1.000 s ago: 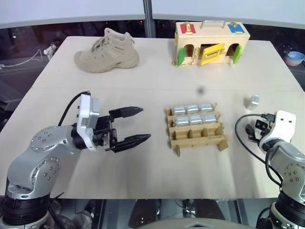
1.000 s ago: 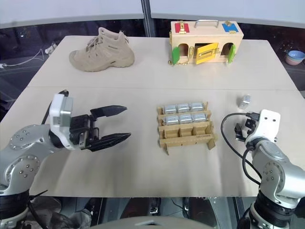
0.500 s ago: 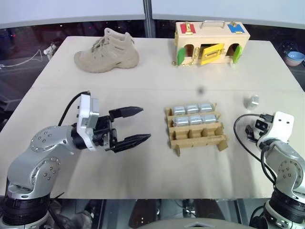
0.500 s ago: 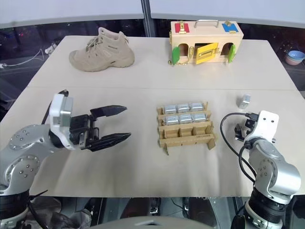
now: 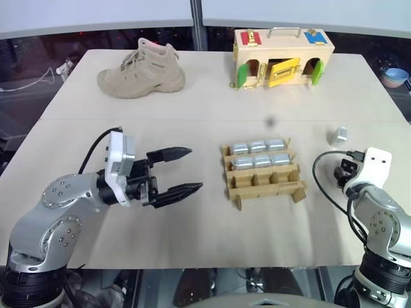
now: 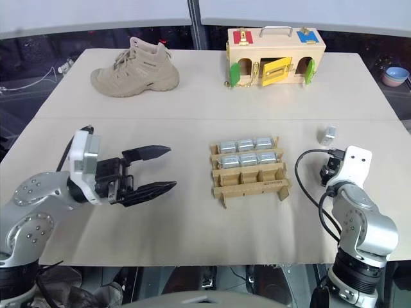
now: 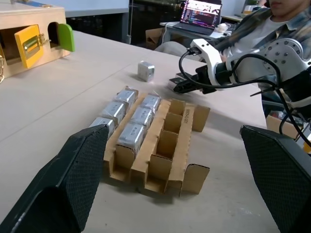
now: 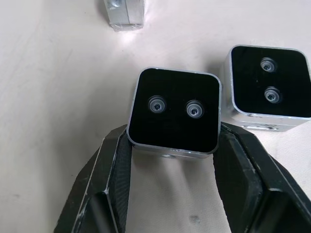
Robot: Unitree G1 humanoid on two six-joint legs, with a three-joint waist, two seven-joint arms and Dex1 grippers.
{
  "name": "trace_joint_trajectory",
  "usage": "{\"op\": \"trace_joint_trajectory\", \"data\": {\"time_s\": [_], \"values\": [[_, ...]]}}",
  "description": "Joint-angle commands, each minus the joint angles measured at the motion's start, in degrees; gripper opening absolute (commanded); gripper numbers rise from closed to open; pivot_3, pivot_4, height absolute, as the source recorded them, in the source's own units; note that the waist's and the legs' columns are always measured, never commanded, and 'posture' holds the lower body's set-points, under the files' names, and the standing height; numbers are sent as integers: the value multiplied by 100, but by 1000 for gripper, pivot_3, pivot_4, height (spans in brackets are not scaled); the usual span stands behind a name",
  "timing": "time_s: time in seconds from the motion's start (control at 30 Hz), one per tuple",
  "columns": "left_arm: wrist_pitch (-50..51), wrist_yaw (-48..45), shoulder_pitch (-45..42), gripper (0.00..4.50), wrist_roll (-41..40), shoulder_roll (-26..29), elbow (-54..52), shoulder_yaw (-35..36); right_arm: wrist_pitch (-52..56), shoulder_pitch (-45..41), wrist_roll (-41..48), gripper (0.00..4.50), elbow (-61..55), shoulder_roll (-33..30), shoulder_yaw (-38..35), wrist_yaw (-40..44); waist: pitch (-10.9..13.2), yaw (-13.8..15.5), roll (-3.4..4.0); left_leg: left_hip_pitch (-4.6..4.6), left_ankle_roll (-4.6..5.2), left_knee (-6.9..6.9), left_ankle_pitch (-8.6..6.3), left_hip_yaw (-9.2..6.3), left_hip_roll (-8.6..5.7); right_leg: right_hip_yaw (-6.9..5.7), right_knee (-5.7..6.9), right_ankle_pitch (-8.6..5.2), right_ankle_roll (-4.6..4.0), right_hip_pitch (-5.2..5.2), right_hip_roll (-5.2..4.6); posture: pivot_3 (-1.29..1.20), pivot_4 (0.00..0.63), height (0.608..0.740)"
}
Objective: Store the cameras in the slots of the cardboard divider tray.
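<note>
the right tool pinches a camera on the counter, black two-lens face up. the left tool is spread wide, pointing right toward the cardboard divider tray, whose six stored cameras lie lengthwise left-right.

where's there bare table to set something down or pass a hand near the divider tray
Bare table lies between the left gripper and the cardboard divider tray, and behind the tray toward the shoe and wooden box. Crowded on the tray's right: right gripper around one camera, two more beside.
</note>
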Motion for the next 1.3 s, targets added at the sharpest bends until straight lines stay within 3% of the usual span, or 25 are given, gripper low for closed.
{"op": "trace_joint_trajectory", "data": {"time_s": [0.03,0.13,0.2,0.27,0.33,0.43,0.57,0.87,0.97,1.0,1.03,1.13,1.17,1.3], "values": [[177,487,-45,4500,-89,-32,-277,93,-222,334,-101,1870,-346,-671,513,463,0,4,0,0,0,0,0,0,0,0,0,0,0,0,0,0,150,740],[1192,1600,-238,4500,-680,40,-375,112,-1407,882,-55,1870,-1102,-1924,1433,1800,2,-1,2,-2,3,0,-2,1,-1,0,-4,-3,5,0,-3,0,150,740],[2134,2156,-577,4500,-1952,315,-259,53,-2376,1005,26,1870,-1691,-2698,1825,2821,15,-25,5,-5,8,4,-4,-1,0,1,-1,-9,16,-2,-1,0,150,740],[2734,2535,-978,4500,-3085,504,16,-88,-2966,963,66,1870,-1888,-3116,2005,3330,20,-68,-14,-1,18,0,-10,-3,3,3,2,-11,21,-8,3,0,150,740],[2923,3126,-1444,4500,-3724,325,323,-329,-3490,714,42,1870,-1855,-3381,2225,3748,19,-65,-21,4,15,-1,-8,-6,8,3,3,-11,22,-6,12,0,150,740],[3258,3735,-2155,4500,-4224,-59,711,-998,-4192,-30,-92,1870,-1622,-3571,2763,4334,24,-35,-29,14,0,8,1,-6,2,2,5,-10,23,13,5,0,150,740],[3376,4276,-2734,4500,-4457,-479,1086,-1367,-4612,-559,-222,1870,-1352,-3630,3172,4758,26,3,-51,5,1,26,1,-8,-3,1,4,-7,24,15,-1,0,150,740],[3480,4695,-3130,4500,-4658,-904,1470,-1457,-4910,-933,-382,1870,-1427,-3469,3483,5008,27,65,-50,-2,-1,23,1,-11,-2,-3,3,6,-3,10,-5,0,150,740],[3525,4714,-3143,3394,-4599,-966,1510,-1503,-4913,-1051,-463,1870,-1455,-3388,3584,4994,27,87,-50,3,-1,25,2,-10,-3,-3,8,6,-2,12,-6,0,150,740],[3548,4692,-3157,2693,-4597,-987,1522,-1508,-4893,-1093,-476,1870,-1469,-3355,3604,4992,27,89,-50,2,-2,28,2,-11,-3,-4,10,6,-2,12,-6,0,150,740],[3563,4686,-3178,2398,-4601,-1009,1546,-1509,-4861,-1130,-472,1870,-1473,-3325,3613,4998,27,93,-50,2,-2,29,2,-11,-3,-5,10,6,-2,12,-6,0,150,740],[3616,4669,-3237,917,-4685,-1031,1611,-1514,-4692,-1171,-324,1870,-1524,-3271,3568,5053,27,98,-50,-1,-2,33,2,-14,-3,-8,10,6,-2,13,-6,0,150,740],[3627,4659,-3256,718,-4687,-1030,1637,-1513,-4639,-1181,-274,1870,-1529,-3259,3556,5073,27,97,-50,0,-2,33,2,-14,-3,-8,10,7,-2,14,-7,0,150,740],[3491,4301,-3347,759,-4048,-1008,1579,-1535,-4233,-908,-95,3685,-1639,-3210,3289,4905,27,97,-50,0,-2,33,2,-14,-3,-9,11,7,-3,14,-7,0,150,740]]}}
